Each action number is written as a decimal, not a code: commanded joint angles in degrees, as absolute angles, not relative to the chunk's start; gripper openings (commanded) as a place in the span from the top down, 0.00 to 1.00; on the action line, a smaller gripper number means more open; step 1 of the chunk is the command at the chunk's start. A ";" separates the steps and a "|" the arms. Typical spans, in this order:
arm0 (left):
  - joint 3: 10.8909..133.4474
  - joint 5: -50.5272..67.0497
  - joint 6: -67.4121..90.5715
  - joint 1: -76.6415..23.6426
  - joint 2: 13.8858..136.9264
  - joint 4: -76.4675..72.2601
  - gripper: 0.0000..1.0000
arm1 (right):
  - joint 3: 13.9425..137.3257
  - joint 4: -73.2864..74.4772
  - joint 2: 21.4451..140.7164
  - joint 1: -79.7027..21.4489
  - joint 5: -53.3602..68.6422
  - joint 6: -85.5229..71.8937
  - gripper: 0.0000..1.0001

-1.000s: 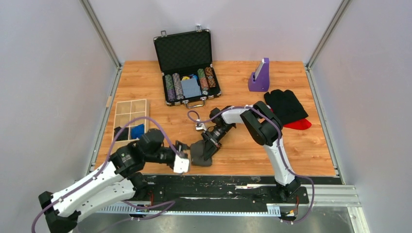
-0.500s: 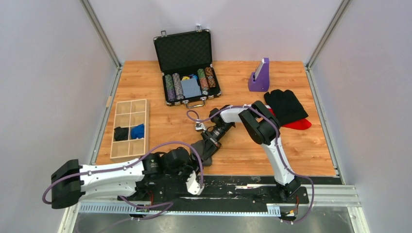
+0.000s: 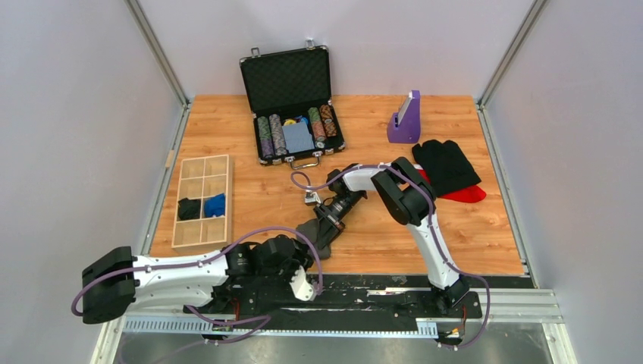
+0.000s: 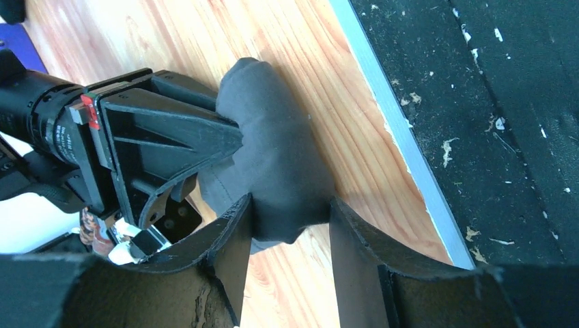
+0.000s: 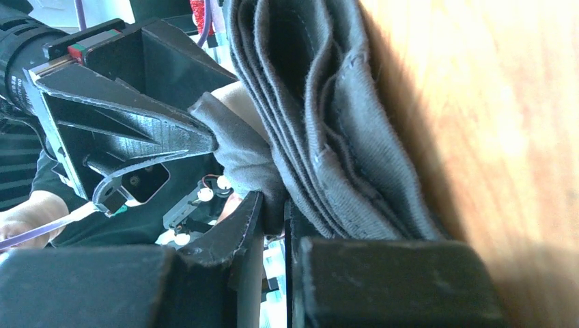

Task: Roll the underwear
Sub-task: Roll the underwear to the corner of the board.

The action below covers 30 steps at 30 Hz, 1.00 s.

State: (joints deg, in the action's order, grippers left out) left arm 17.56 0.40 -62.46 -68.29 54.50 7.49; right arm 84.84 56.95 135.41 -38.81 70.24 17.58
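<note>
The underwear [image 3: 320, 241] is a dark charcoal-grey cloth gathered into a thick folded bundle near the table's front edge. My right gripper [image 3: 323, 226] is shut on its far side. In the right wrist view the fingers [image 5: 274, 212] pinch a fold beside the stacked layers [image 5: 341, 137]. My left gripper [image 3: 309, 259] lies low at the front edge. In the left wrist view it [image 4: 290, 212] is open, and its two fingertips straddle the near end of the bundle [image 4: 273, 150]. The right gripper's finger [image 4: 205, 137] presses into the bundle from the left.
An open black poker-chip case [image 3: 292, 106] stands at the back. A wooden divided tray [image 3: 203, 201] is on the left. A purple holder [image 3: 406, 117], a jet-black garment [image 3: 446, 165] and a red garment [image 3: 466, 194] are at the right. The table's metal edge strip [image 4: 403, 137] runs close beside the bundle.
My left arm swung down from beside the bundle to lie flat along the front edge, then edged slightly back toward the bundle. The right gripper stayed clamped on the underwear.
</note>
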 commanded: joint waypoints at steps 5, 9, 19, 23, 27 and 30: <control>18.55 -0.36 -58.28 -68.64 57.89 5.09 0.45 | 84.37 52.64 142.93 -38.59 57.72 15.29 1.00; 18.47 2.15 -56.33 -68.64 54.17 6.12 0.41 | 84.44 52.67 143.00 -38.50 57.63 15.21 1.00; 19.04 5.82 -50.14 -68.59 37.02 13.48 0.37 | 84.07 52.29 142.47 -38.21 56.92 14.68 1.00; 20.84 7.84 -48.94 -68.61 43.54 13.61 0.42 | 84.11 52.25 142.59 -38.06 56.87 14.51 1.00; 20.32 7.61 -48.27 -68.56 47.92 10.47 0.44 | 84.11 52.12 142.65 -37.88 56.81 14.33 1.00; 20.01 6.91 -48.28 -68.63 48.89 8.60 0.43 | 84.14 51.97 142.65 -37.70 56.95 14.24 1.00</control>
State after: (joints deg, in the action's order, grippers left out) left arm 19.11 5.98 -49.98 -68.40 48.36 12.27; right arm 85.62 57.39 136.38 -38.24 71.64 18.50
